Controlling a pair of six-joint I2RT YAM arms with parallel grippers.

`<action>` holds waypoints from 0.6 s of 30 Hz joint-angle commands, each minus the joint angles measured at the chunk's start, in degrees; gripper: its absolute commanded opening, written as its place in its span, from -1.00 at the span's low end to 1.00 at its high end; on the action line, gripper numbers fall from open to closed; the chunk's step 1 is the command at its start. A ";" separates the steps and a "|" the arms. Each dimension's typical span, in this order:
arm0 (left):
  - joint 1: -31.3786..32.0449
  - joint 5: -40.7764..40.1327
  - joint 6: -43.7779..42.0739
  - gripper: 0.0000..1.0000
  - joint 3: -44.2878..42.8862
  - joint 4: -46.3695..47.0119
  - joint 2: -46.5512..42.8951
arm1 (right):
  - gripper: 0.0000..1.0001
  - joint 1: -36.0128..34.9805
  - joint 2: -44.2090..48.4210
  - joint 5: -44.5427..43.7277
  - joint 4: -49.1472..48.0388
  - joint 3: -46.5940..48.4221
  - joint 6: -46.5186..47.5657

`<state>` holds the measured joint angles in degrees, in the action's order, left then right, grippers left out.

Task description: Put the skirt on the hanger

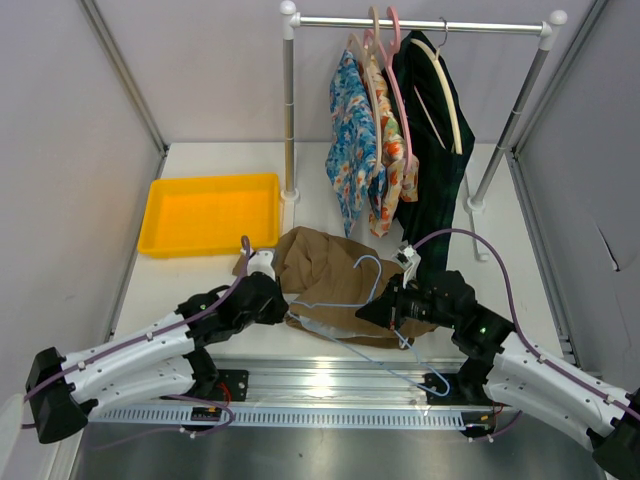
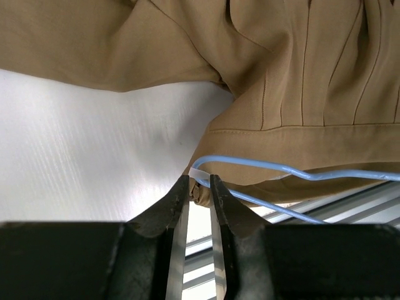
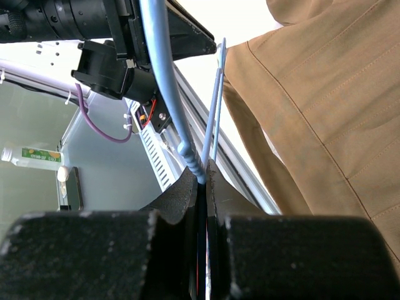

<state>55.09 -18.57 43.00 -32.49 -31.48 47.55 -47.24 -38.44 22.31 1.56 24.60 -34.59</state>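
Note:
The tan-brown skirt (image 1: 325, 268) lies crumpled on the white table near the front edge. The pale blue wire hanger (image 1: 335, 305) lies across its near part, with one arm reaching over the front rail. My left gripper (image 1: 285, 310) is starting to open around a corner of the skirt's waistband; in the left wrist view (image 2: 200, 186) the fabric and a white tag sit between the jaws, with the hanger wire (image 2: 262, 164) just past them and the skirt (image 2: 300, 94) beyond. My right gripper (image 1: 372, 308) is shut on the hanger; in the right wrist view (image 3: 202, 178) the twisted wire (image 3: 164, 81) sits between the jaws beside the skirt (image 3: 325, 94).
A yellow tray (image 1: 160, 215) sits at the back left. A clothes rack (image 1: 420, 24) stands behind with blue and orange floral garments (image 1: 352, 140), a dark green garment (image 1: 432, 150), a pink hanger (image 1: 397, 80) and a cream hanger (image 1: 447, 85). A metal rail (image 1: 320, 385) runs along the front edge.

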 commanded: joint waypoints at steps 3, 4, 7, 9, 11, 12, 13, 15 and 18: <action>0.10 2.83 -1.17 -0.48 -1.70 -2.18 -1.14 | -1.00 -0.04 0.29 -0.86 -3.06 0.62 -0.48; 0.19 3.10 -1.08 -0.46 -1.44 -2.09 -1.49 | -1.00 -0.04 0.29 -0.86 -3.14 0.62 -0.57; 0.46 3.89 -0.99 -0.45 -0.56 -0.87 -2.20 | -1.00 -0.04 -0.06 -0.86 -3.41 0.54 -0.57; 0.54 3.80 -0.64 -0.45 -0.21 -0.60 -2.11 | -1.00 -0.04 -0.32 -0.77 -3.50 0.71 -0.57; 0.54 3.71 -0.38 -0.45 -0.20 -0.33 -1.50 | -1.00 -0.13 -0.41 -0.60 -3.50 0.71 -0.57; 0.63 3.80 -0.38 -0.43 -0.29 -0.07 -1.32 | -1.00 -0.04 -0.41 -0.68 -3.50 0.71 -0.57; 0.72 3.63 -0.29 -0.41 -0.29 0.45 -1.23 | -1.00 -0.04 -0.41 -0.60 -3.41 0.71 -0.57; 0.81 3.36 -0.03 -0.36 -0.29 0.98 -1.14 | -1.00 -0.04 -0.41 -0.51 -3.23 0.71 -0.57; 0.81 2.84 0.41 -0.35 -0.38 1.42 -0.01 | -1.00 -0.13 0.03 -0.77 -2.80 0.80 -0.57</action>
<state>55.53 -15.68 43.07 -32.47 -32.21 46.70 -47.24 -38.94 22.26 1.39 24.60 -34.59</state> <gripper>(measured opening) 0.328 0.056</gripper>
